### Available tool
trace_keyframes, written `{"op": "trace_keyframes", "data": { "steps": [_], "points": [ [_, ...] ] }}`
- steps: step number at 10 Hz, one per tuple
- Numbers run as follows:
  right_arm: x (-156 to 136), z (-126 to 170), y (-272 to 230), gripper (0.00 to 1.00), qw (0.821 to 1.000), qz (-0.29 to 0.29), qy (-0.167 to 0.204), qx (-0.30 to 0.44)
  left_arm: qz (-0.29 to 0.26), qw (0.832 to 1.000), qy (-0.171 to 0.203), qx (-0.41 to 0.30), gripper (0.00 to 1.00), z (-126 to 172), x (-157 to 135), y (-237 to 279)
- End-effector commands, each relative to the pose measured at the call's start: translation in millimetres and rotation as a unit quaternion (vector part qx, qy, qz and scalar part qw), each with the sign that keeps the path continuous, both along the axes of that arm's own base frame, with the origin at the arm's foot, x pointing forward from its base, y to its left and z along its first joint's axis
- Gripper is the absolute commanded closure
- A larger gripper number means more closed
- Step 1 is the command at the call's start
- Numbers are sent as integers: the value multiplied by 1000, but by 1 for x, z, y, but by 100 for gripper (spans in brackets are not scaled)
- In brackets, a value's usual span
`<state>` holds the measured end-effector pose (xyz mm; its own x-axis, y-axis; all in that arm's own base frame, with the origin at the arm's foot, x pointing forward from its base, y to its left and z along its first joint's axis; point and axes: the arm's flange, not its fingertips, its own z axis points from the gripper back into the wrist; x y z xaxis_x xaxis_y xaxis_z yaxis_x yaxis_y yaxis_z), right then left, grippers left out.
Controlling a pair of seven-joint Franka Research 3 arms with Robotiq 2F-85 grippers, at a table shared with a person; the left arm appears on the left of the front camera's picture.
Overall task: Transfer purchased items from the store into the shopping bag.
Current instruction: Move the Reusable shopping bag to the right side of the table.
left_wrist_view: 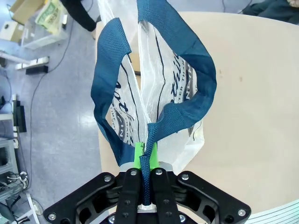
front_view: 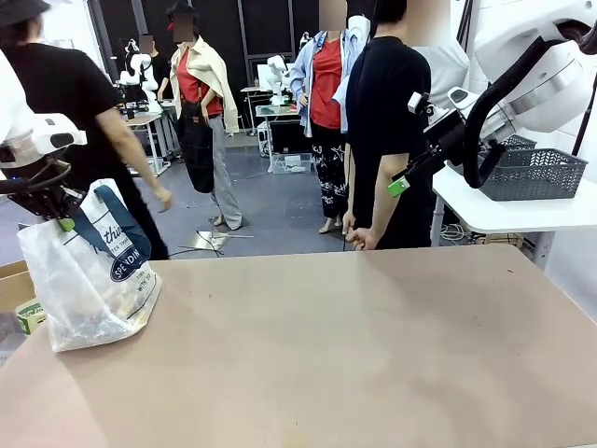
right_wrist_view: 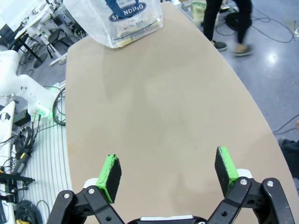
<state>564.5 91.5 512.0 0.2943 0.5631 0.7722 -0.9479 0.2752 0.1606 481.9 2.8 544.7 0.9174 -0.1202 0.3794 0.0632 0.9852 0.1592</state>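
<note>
the step in hand looks like setting up the bag [front_view: 89, 280]: the left claw [front_view: 63, 220] is clamped together on one navy strap [left_wrist_view: 148, 149] and holds it up at the table's [front_view: 354, 355] left end, so the mouth is lifted but still narrow. the right claw [right_wrist_view: 168, 175] hangs over bare table with its green pads [right_wrist_view: 111, 171] spread wide and nothing between them; in the front view that arm is raised at the right, near a dark mesh basket [front_view: 532, 170] on a white side table beyond. no goods are being carried at this moment, so by my reading the loading itself has not begun or is between items. the next move calls for the left claw to open and let go of the strap, while the right stays still. the bag is translucent white plastic, crinkled, with a navy oval logo and white lettering; it stands on the table, sagging, its contents too faint to make out.
</note>
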Motion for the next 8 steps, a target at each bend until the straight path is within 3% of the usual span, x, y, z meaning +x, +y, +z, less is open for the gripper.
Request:
{"op": "trace_keyframes", "data": {
  "steps": [1,5,8],
  "points": [
    [-1,0,2,0,1000,-9,3,1,5,1000,2,-1,76,2,-1,0],
    [-1,0,2,0,1000,-9,3,1,15,1000,7,-7,0,10,0,2],
    [-1,0,2,0,1000,-9,3,1,14,1000,7,-11,0,20,-2,5]
  ]
}}
